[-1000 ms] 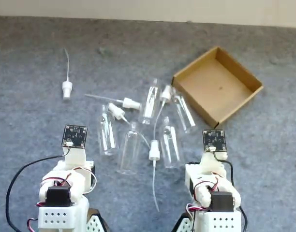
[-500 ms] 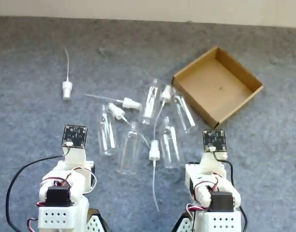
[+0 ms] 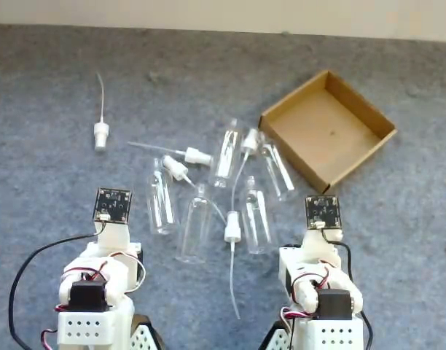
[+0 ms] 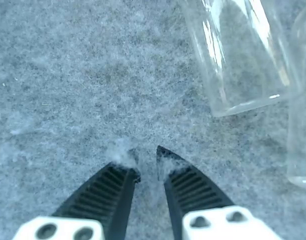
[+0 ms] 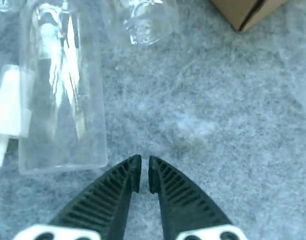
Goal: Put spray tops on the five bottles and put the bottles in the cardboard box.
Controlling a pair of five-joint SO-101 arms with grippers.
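Your left gripper (image 4: 147, 162) hangs low over the grey carpet (image 3: 55, 211), fingers a crack apart and holding nothing. Your right gripper (image 5: 144, 172) is pressed together, also empty. The five clear bottles (image 3: 194, 226) lie ahead of both arms, beside the open cardboard box (image 3: 325, 127). Spray tops (image 3: 232, 227) lie loose among them.

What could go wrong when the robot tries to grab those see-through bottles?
1. The bottles lie on their sides, bunched close, so one might roll away or knock its neighbours when grabbed.
2. The thin tubes of the spray tops run in among them, so lifting a bottle could drag a top along.
3. One lone spray top lies far off from the rest, maybe a long reach.
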